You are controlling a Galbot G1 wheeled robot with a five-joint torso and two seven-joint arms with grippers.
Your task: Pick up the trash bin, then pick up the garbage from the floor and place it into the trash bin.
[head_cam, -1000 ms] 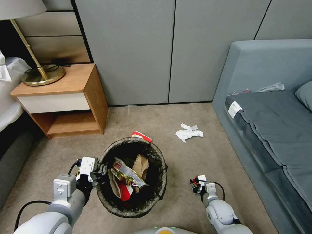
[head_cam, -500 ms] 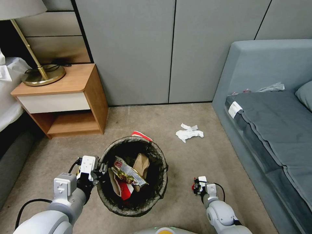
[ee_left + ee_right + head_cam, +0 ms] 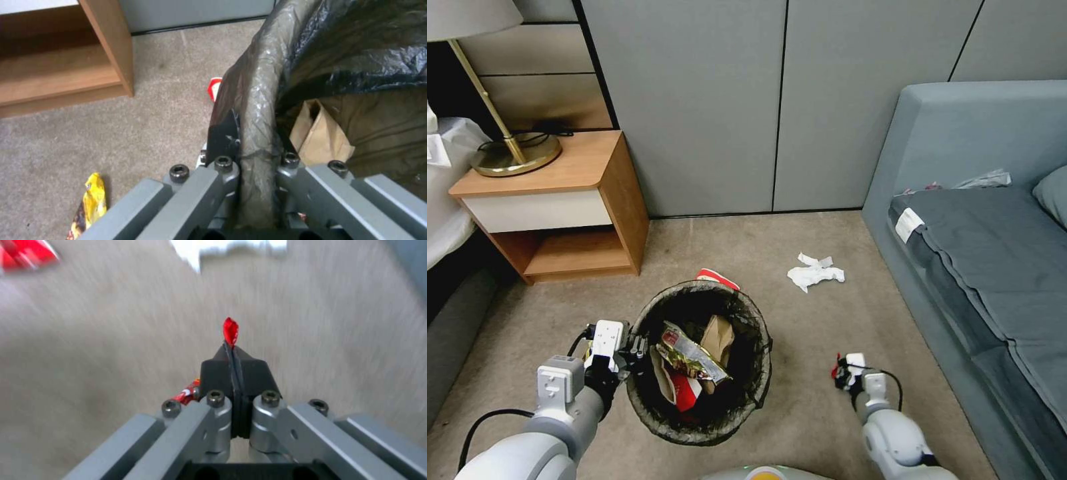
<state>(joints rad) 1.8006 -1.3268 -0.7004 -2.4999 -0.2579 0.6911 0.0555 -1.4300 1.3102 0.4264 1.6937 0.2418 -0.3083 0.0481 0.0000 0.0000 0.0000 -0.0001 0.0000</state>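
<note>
1. Left tool was clamped on the near-left rim of the trash bin, one finger outside the rim and one inside, the bag-covered lip pinched between them. A rim grip of this kind appeared chosen to keep the bin upright and its mouth open to the right arm.
2. Right tool was closed on a small red scrap, a sliver of which stood out past the pressed-together pads. It hung above the carpet to the right of the bin, near the robot.
3. The bin was round and tapered, lined with a thin, glossy, wrinkled dark bag folded thickly over its rim.
4. Inside the bin lay a creased brown paper bag, a shiny foil snack wrapper and a red-and-white carton.
5. Garbage on the floor: a crumpled white tissue, soft and irregular, lay far right of the bin; a red-and-white piece lay just behind the bin's far rim; a yellow foil wrapper lay on the carpet to the bin's left.
6. The carpet was short-piled and beige. Judged from this layout, several pieces remained to be collected.
</note>
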